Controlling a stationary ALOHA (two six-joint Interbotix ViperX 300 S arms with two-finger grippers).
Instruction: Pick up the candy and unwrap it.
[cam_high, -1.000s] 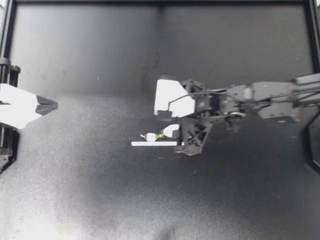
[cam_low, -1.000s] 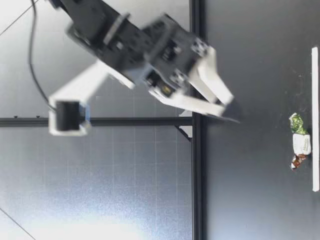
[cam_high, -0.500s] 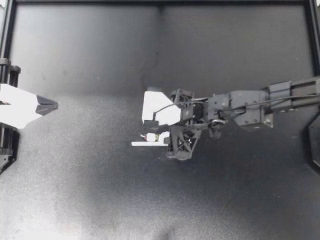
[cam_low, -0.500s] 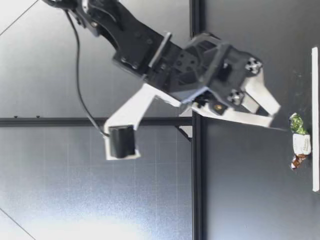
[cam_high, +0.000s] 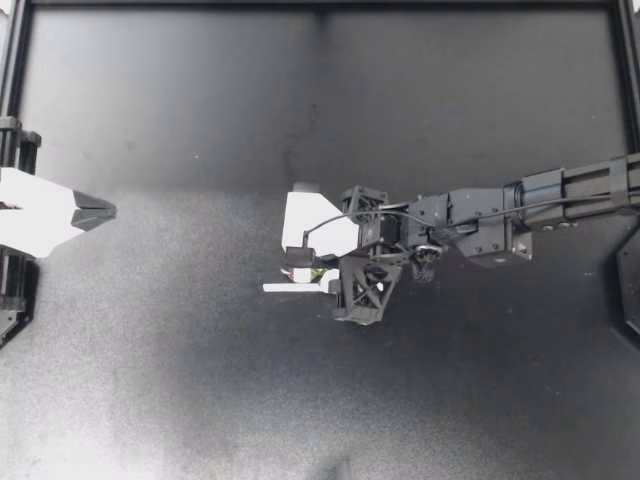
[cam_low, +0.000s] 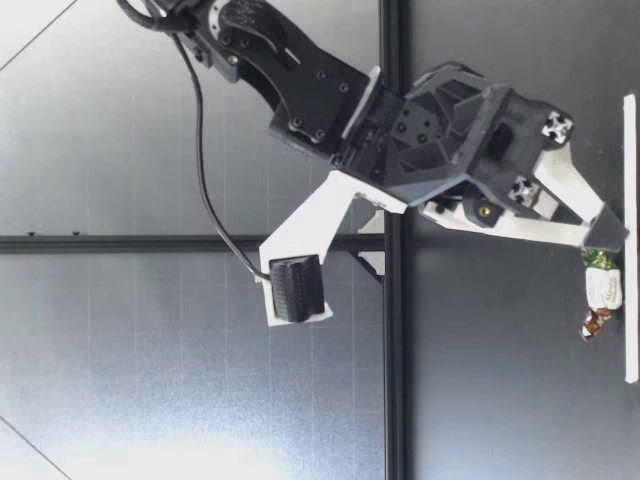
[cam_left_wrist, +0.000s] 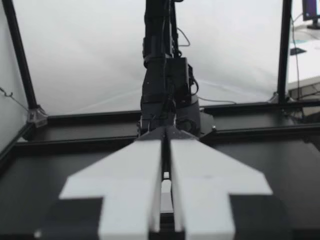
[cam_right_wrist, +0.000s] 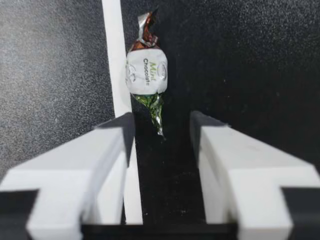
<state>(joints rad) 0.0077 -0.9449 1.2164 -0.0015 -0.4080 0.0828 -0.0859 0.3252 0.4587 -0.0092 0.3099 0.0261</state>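
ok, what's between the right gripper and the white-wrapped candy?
Nothing else: right wrist view shows the green twisted end of the white-wrapped candy reaching between the open fingers of my right gripper, over bare black table.

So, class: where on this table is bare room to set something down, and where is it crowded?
Free: the black matte table, from my left claw at its edge to the thin white strip. Crowded: the middle, where my open right claw hangs over the white-wrapped candy with twisted green and brown ends, lying beside that strip.
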